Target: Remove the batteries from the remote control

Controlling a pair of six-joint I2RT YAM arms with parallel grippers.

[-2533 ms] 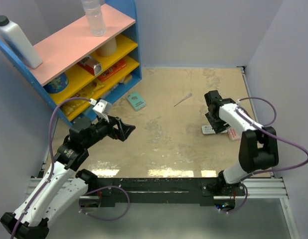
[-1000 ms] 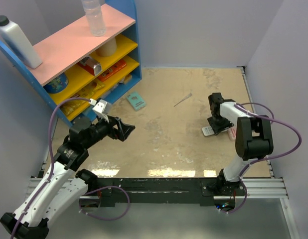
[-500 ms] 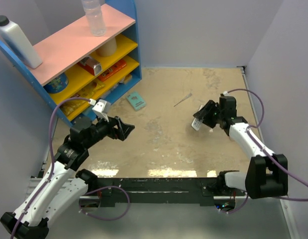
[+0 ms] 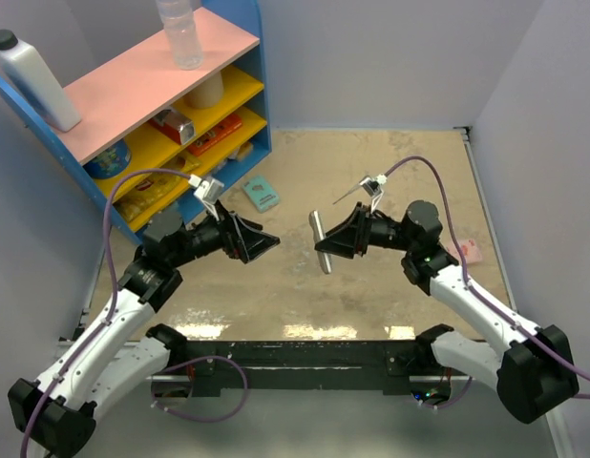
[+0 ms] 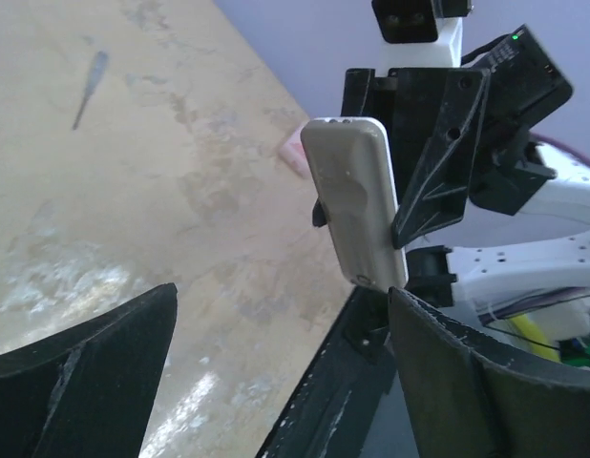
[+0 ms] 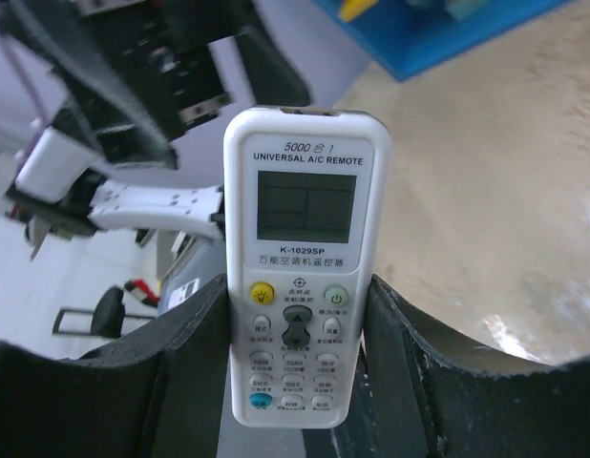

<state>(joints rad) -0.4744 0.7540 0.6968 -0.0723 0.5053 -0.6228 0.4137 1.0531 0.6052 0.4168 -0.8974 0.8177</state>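
My right gripper point(image 4: 331, 243) is shut on the remote control point(image 4: 320, 242), a slim white-grey bar held up above the table's middle. In the right wrist view the remote control point(image 6: 305, 258) stands upright between my fingers point(image 6: 195, 353), its screen and buttons facing the camera. In the left wrist view the remote control point(image 5: 355, 210) shows its plain back, with the right gripper behind it. My left gripper point(image 4: 266, 242) is open and empty, pointing at the remote from the left with a small gap. The batteries are hidden.
A blue shelf point(image 4: 171, 105) with yellow boards, a clear bottle and a white bottle stands at the back left. A teal flat box point(image 4: 262, 194), a thin grey stick point(image 4: 349, 192) and a pink packet point(image 4: 464, 252) lie on the table.
My right gripper picked the remote up from the right side of the table and carried it left to the middle. My left gripper moved right and up toward it.
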